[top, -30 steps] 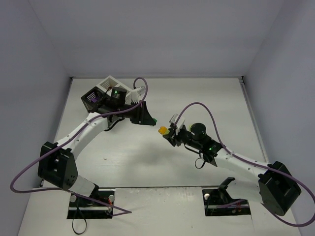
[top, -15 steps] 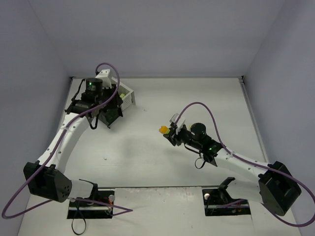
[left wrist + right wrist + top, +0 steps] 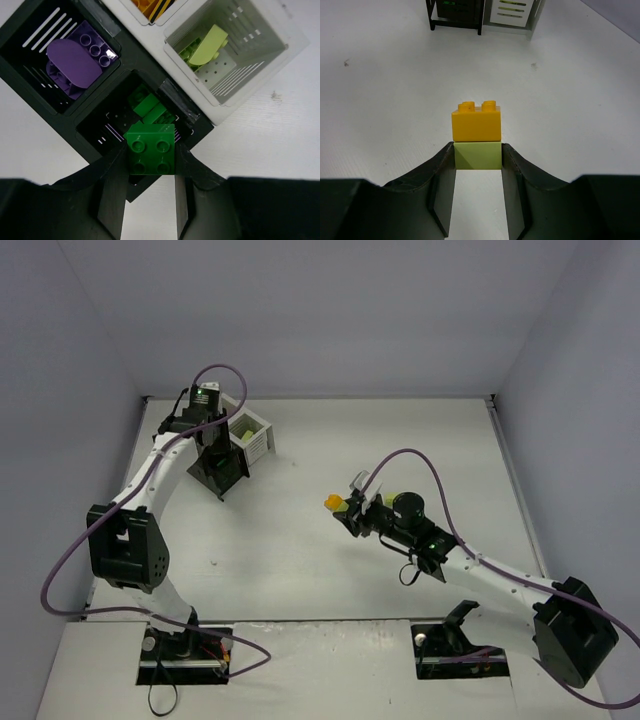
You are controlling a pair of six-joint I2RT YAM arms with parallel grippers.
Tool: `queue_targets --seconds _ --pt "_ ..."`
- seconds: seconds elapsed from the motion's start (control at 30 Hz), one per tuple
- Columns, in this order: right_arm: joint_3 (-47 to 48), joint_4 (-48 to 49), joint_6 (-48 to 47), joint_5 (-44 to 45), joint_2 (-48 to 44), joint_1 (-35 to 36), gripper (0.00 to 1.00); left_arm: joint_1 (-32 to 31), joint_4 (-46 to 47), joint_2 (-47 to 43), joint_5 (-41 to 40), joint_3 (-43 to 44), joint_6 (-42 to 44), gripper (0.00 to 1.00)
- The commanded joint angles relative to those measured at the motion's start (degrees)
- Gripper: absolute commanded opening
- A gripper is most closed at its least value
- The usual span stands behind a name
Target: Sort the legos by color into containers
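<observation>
My left gripper [image 3: 150, 164] is shut on a dark green brick [image 3: 150, 142] and holds it over the black bin [image 3: 95, 131] that has dark green bricks [image 3: 150, 107] in it. The other black bin holds purple bricks [image 3: 75, 59]. A white bin [image 3: 260, 65] holds lime-green bricks [image 3: 207, 44]; the second white bin shows orange [image 3: 150, 5] at the top edge. My right gripper [image 3: 477, 157] is shut on a lime-green brick [image 3: 477, 155] with an orange-yellow brick [image 3: 475, 121] stuck on top. From above, the left gripper [image 3: 215, 455] is at the bins [image 3: 252, 438] and the right gripper [image 3: 345, 512] is mid-table.
The joined bins [image 3: 480, 15] stand far ahead in the right wrist view. White walls enclose the table on the left, back and right. The left arm's purple cable [image 3: 225, 375] loops above the bins.
My left arm has swung from the table's middle back left to the bins, carrying the dark green brick. The right arm has hardly moved.
</observation>
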Motion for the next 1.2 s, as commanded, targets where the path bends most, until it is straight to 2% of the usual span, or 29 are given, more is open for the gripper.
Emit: queue_targets --seconds 0.0,0.03,0.07,0.1,0.33,0.5,0.6,0.67,0.73,0.87,0.93,0.97,1.17 --pt "0.3 5.3 0.5 -0.1 -0.9 -0.4 0.0 0.8 0.3 -1.1 -2.1 2.1 0.3 0.16" --pt "0.3 5.4 0.5 0.1 -0.7 -0.4 0.0 1.1 0.4 -0.6 -2.0 1.8 0.1 0.26" --pt "0.3 5.4 0.5 0.1 -0.7 -0.4 0.0 1.1 0.4 -0.6 -1.9 1.8 0.1 0.26" --pt "0.3 5.5 0.6 0.2 -0.4 -0.4 0.0 1.2 0.7 -0.4 -1.8 1.7 0.0 0.32" --pt "0.4 5.6 0.6 0.0 0.3 -0.4 0.0 1.4 0.5 -0.3 -1.6 1.8 -0.3 0.56" --pt "0.0 6.7 0.6 -0.7 0.1 -0.4 0.0 0.9 0.7 -3.9 1.9 0.4 -1.0 0.6" --pt "-0.9 8.0 0.6 -1.7 -1.0 -0.4 0.0 -1.5 1.0 -9.2 8.6 -1.0 -2.0 0.6" --pt "-1.0 8.2 0.6 -2.3 -1.6 -0.3 0.0 -3.0 1.5 -13.1 15.7 -1.9 -3.3 0.64" --pt "-1.2 8.7 0.6 -3.6 -1.9 -0.3 0.0 -5.9 2.4 -16.3 22.6 -4.5 -5.5 0.68" --pt "-1.7 9.7 0.6 -5.1 -2.8 -0.2 0.0 -12.8 6.9 -20.4 28.4 -9.2 -8.6 0.74" --pt "-1.7 9.9 0.6 -6.3 -3.0 0.0 0.0 -20.8 10.3 -21.1 31.8 -12.7 -10.8 0.75" --pt "-1.8 10.0 0.6 -6.5 -3.2 0.0 0.0 -23.3 11.3 -20.6 31.8 -13.3 -10.6 0.75" --pt "-2.1 10.2 0.7 -7.4 -4.0 -0.1 0.0 -28.1 13.0 -17.8 31.0 -13.9 -8.8 0.75"
